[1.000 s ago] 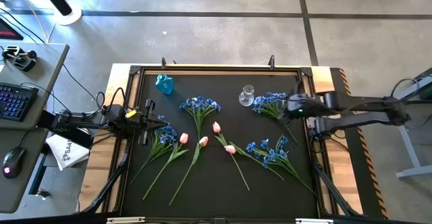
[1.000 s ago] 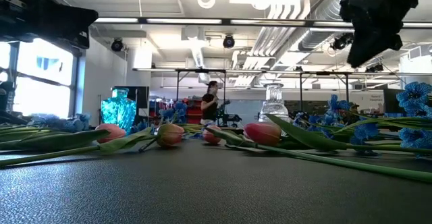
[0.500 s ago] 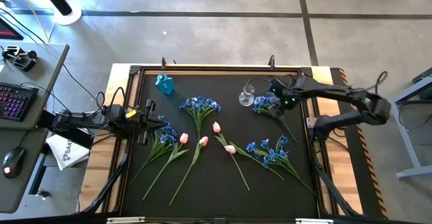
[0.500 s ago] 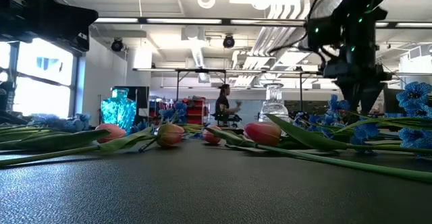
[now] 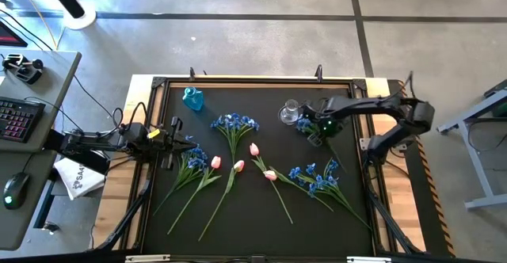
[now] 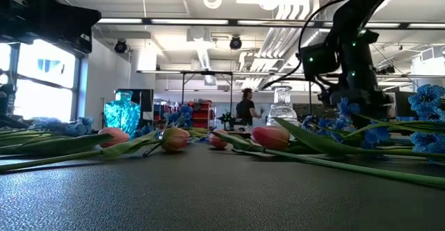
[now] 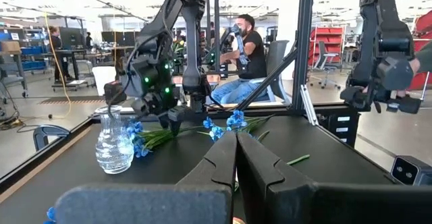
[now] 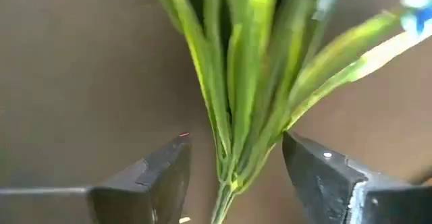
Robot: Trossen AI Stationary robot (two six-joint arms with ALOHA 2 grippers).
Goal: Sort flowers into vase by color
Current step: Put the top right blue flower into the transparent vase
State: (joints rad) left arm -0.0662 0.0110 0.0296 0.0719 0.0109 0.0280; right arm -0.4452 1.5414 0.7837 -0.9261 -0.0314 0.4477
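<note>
Since a second earlier the right arm had swung in from the table's right edge, and its right gripper [image 5: 317, 130] had come down onto the blue bunch [image 5: 315, 121] near the far right corner. The fingers [image 8: 152, 177] stood apart, one on each side of the bunch's gathered green leaves and stem [image 8: 233, 116], not yet closed on them. That bunch was a spray of small blue blossoms over long narrow green leaves, lying flat just beside the clear glass vase [image 5: 288, 112].

The right arm reached across from the right edge, bent at the elbow, with the wrist pointing down at the mat; in the low view the right gripper [image 6: 351, 95] hung just above the blue blossoms [image 6: 375, 130].

The other flowers lay spread over the black table [image 5: 261, 215]: a blue bunch [image 5: 234, 123] at the far middle, another [image 5: 319, 177] toward the right edge, one [image 5: 192, 160] toward the left edge, and pink tulips [image 5: 240, 166] across the centre with long green stems running toward the near edge. A blue glass vase [image 5: 192, 98] stood near the far left corner.

The left gripper [image 5: 173, 142] waited at the left edge, its fingers [image 7: 233, 166] pressed together.
</note>
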